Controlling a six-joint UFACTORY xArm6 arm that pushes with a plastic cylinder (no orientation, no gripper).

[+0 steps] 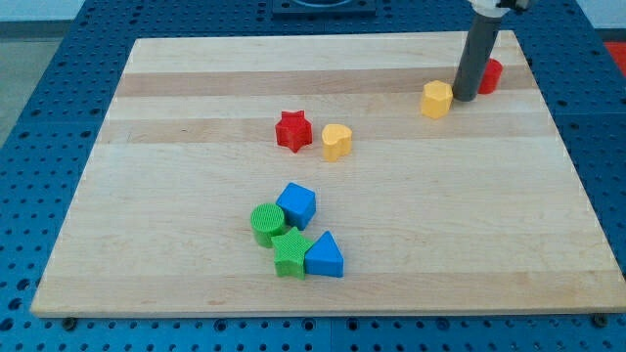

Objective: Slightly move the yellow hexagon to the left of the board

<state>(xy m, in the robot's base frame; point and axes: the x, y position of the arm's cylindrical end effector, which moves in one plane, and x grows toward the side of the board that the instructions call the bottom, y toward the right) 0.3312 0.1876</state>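
Observation:
The yellow hexagon (pixel 436 99) lies on the wooden board (pixel 176 196) near the view's top right. My tip (pixel 465 98) stands just to the right of it, touching or nearly touching its right side. A red block (pixel 490 75), partly hidden behind the rod, sits just right of my tip.
A red star (pixel 292 130) and a yellow heart-shaped block (pixel 336 142) lie near the board's middle. Lower down is a cluster: a blue cube (pixel 296 204), a green cylinder (pixel 266 223), a green star (pixel 290 253) and a blue triangle (pixel 324 256).

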